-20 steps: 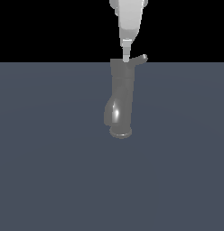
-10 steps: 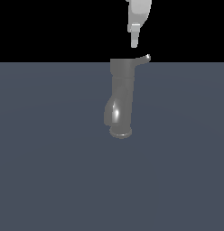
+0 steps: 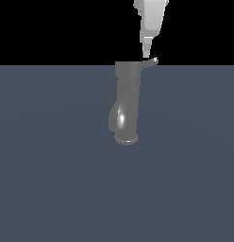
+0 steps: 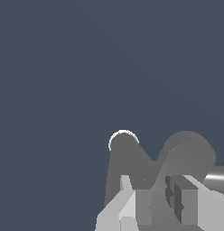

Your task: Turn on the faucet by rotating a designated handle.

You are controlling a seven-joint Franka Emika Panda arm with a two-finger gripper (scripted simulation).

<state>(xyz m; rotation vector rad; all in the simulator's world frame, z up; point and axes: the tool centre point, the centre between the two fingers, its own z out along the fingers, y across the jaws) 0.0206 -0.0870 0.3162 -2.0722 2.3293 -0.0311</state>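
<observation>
Exterior view: jaws (image 3: 146, 52), slightly parted and empty, poised directly above handle (image 3: 150, 63), whose long axis runs toward that view's right from faucet (image 3: 127, 101).

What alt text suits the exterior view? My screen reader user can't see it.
A grey faucet stands upright on a dark blue-grey floor, its short handle sticking out toward the exterior view's right. A white gripper hangs just above the handle.

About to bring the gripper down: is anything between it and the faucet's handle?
Nothing visible is in the way. In the exterior view the gripper hangs just above the handle, which sticks out from the top cap of the faucet toward the exterior view's right, with only open space between them.
</observation>
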